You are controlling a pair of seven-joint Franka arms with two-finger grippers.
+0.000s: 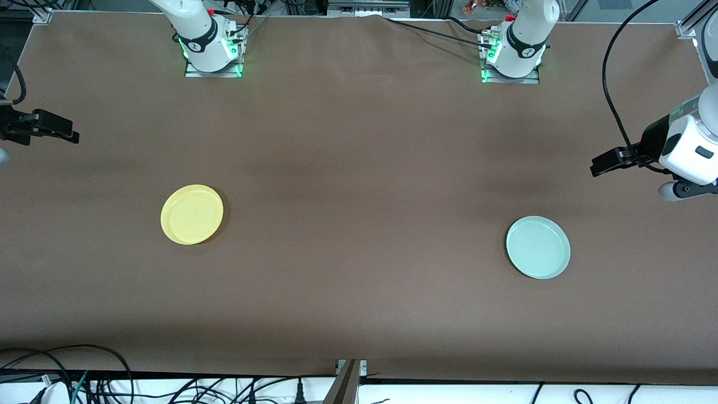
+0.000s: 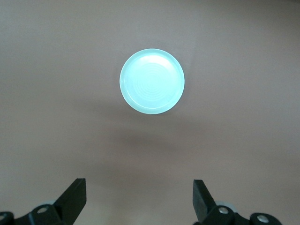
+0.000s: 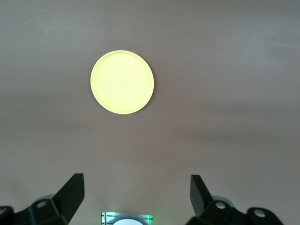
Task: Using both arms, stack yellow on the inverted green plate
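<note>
Nothing is stacked yet: my left hand (image 2: 138,201) and right hand (image 3: 136,197) hang spread and empty above the brown tabletop (image 1: 359,168), the round pale mint-green plastic plate (image 1: 538,247) upside down, well apart from the round yellow plastic plate (image 1: 192,214).

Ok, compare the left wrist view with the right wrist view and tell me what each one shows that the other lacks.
Only the left wrist view shows the green plate, lying upside down on the brown table, with the open left gripper above the table short of it.

Only the right wrist view shows the yellow plate, rim up, with the open right gripper high above the table, and a strip of a robot base with green lights at the picture's edge.

Both share the bare brown table, one plate lying flat, and spread black fingers holding nothing.
</note>
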